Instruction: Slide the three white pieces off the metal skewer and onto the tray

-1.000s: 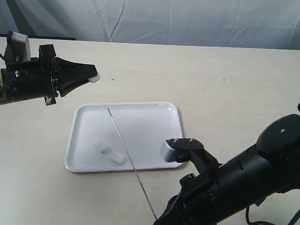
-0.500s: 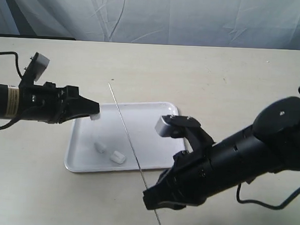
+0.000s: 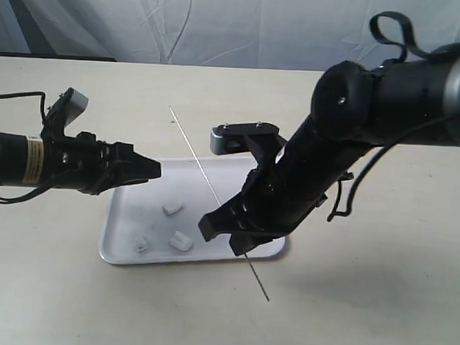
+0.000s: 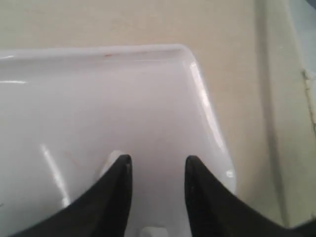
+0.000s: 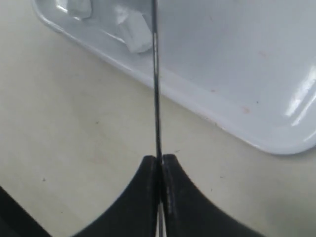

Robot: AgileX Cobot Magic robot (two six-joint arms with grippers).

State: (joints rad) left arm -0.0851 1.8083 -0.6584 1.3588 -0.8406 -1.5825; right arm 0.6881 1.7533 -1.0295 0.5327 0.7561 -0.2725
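All three white pieces (image 3: 171, 209) (image 3: 181, 240) (image 3: 141, 247) lie loose on the left half of the white tray (image 3: 245, 173). My right gripper (image 3: 238, 242) is shut on the bare metal skewer (image 3: 194, 152), which slants up over the tray. The right wrist view shows the fingers (image 5: 148, 187) pinching the skewer (image 5: 155, 74), with two pieces (image 5: 136, 29) (image 5: 79, 7) on the tray (image 5: 237, 59) beyond. My left gripper (image 3: 155, 169) hovers open over the tray's far left part. In the left wrist view the gripper (image 4: 158, 160) holds nothing, and one piece (image 4: 109, 159) peeks from behind a finger.
The beige table (image 3: 361, 316) carries only the tray. A pale cloth backdrop (image 3: 236, 28) hangs behind the table's far edge. My right arm (image 3: 347, 124) arches over the tray's right side. A cable (image 3: 12, 98) trails from the left arm.
The left gripper opened, and the piece it carried now lies on the tray. The right arm swung toward the tray, carrying the skewer with it.
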